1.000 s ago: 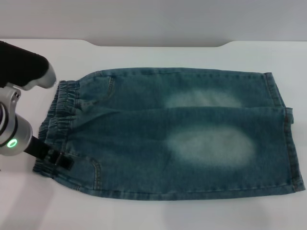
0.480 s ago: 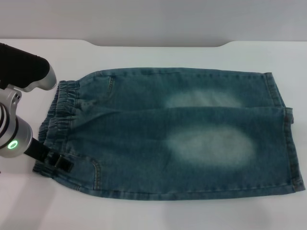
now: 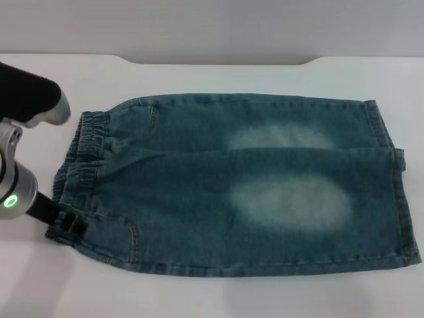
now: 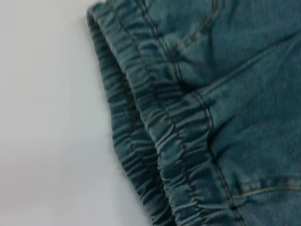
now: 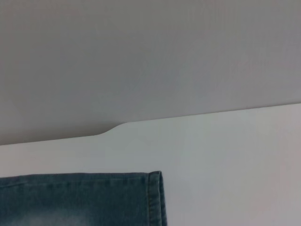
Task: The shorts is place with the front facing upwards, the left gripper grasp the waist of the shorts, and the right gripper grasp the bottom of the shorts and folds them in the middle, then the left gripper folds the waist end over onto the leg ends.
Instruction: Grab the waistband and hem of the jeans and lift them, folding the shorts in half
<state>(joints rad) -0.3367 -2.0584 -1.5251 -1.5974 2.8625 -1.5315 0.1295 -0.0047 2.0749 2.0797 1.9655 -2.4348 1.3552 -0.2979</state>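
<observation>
The blue denim shorts (image 3: 252, 185) lie flat on the white table (image 3: 218, 76), folded lengthwise with one leg over the other. The elastic waist (image 3: 83, 152) is at the left and the leg hems (image 3: 397, 199) are at the right. My left gripper (image 3: 71, 223) sits at the near corner of the waist, with its dark tip lying over the waistband edge. The left wrist view shows the gathered waistband (image 4: 160, 132) up close against the table. The right gripper is out of view; its wrist view shows only a far hem corner of the shorts (image 5: 94, 197).
The table's far edge (image 5: 188, 117) has a notch in it, with a grey wall behind. Bare white tabletop surrounds the shorts on all sides. The left arm's silver wrist with a green light (image 3: 10, 201) hangs over the table's left side.
My left arm has drawn back a little to the left, so less of its tip overlaps the waistband. The shorts lie as they did.
</observation>
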